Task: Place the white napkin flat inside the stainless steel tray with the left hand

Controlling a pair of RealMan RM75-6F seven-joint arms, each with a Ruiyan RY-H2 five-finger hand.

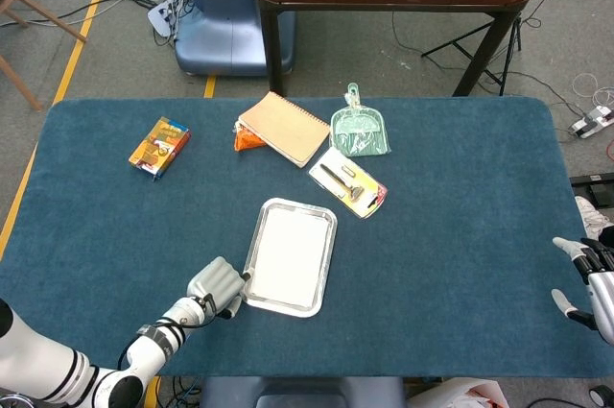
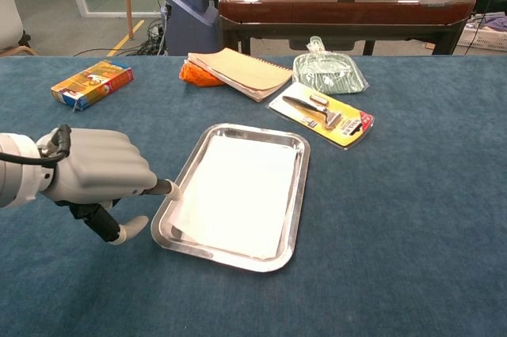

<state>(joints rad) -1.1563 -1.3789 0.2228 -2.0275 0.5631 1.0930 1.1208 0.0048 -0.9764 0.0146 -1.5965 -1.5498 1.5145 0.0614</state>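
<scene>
The white napkin (image 1: 288,252) (image 2: 238,193) lies flat inside the stainless steel tray (image 1: 331,259) (image 2: 299,194), within its rim. My left hand (image 1: 217,287) (image 2: 99,174) sits just left of the tray, fingers mostly curled into a fist. One outstretched fingertip (image 2: 169,188) touches the tray's left rim by the napkin's edge, while the thumb (image 2: 131,230) sticks out below, apart from it. It grips nothing. My right hand (image 1: 587,283) hovers at the table's far right edge with fingers spread and empty; the chest view does not show it.
Behind the tray lie a tan notebook (image 1: 285,127) (image 2: 238,71) over an orange packet (image 1: 245,139), a green dustpan (image 1: 360,130) (image 2: 329,71) and a yellow blister pack (image 1: 348,182) (image 2: 325,115). A snack box (image 1: 159,146) (image 2: 91,83) sits far left.
</scene>
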